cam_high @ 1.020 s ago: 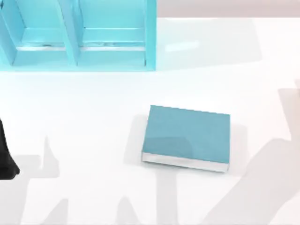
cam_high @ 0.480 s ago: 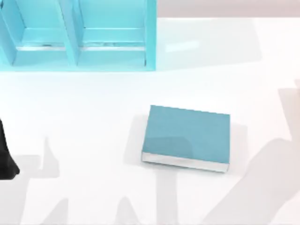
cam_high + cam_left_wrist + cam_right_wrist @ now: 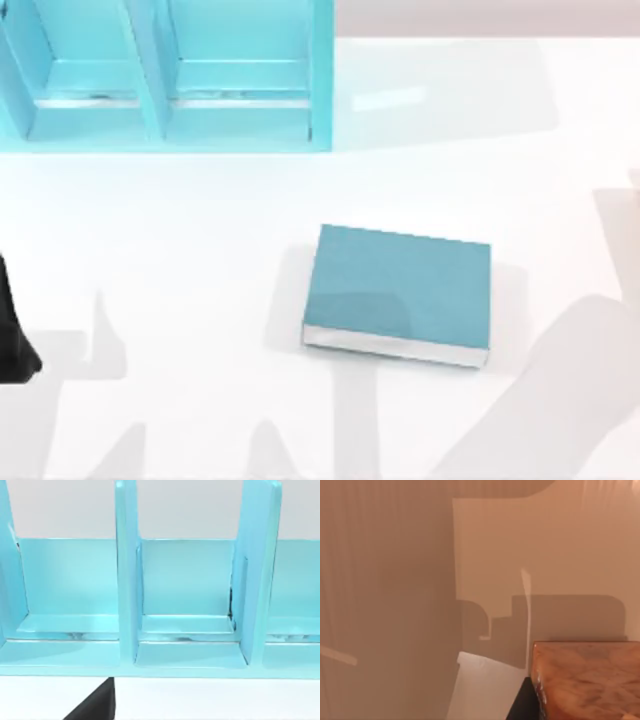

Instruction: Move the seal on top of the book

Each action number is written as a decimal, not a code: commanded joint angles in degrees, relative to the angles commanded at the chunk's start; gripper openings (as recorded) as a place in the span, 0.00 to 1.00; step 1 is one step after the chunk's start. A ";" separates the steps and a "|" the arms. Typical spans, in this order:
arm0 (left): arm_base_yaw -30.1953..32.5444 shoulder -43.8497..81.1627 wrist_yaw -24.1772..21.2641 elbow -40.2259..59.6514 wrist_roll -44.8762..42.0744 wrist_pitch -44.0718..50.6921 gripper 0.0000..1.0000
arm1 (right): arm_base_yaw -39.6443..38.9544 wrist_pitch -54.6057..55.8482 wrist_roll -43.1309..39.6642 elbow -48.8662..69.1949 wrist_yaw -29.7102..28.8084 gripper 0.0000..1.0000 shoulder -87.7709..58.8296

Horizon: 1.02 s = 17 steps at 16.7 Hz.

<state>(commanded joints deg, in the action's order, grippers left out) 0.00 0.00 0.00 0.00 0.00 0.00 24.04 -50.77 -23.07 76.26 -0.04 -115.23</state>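
Book lies flat mid-worktop, shelf at far left. My left arm is parked at left edge. Seal fills right wrist view's corner; gripper states: can't tell.

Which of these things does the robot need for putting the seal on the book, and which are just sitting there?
Needed for the job:
- the book, lying flat near the table's middle, nothing on it yet
- the seal, an orange-amber block close up in the right wrist view

Just sitting there:
- the light-blue shelf at the table's far left
- the left arm, parked at the left edge
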 joint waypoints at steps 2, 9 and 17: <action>0.00 0.00 0.00 0.00 0.00 0.00 1.00 | -0.03 -0.02 0.05 0.04 -0.01 0.00 0.10; 0.00 0.00 0.00 0.00 0.00 0.00 1.00 | -0.99 -8.54 5.35 11.63 6.05 0.00 7.02; 0.00 0.00 0.00 0.00 0.00 0.00 1.00 | -14.47 -23.67 15.86 19.80 4.93 0.00 12.27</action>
<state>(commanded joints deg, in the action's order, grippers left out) 0.00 0.00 0.00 0.00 0.00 0.00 9.58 -74.44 -7.21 96.07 4.89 -102.95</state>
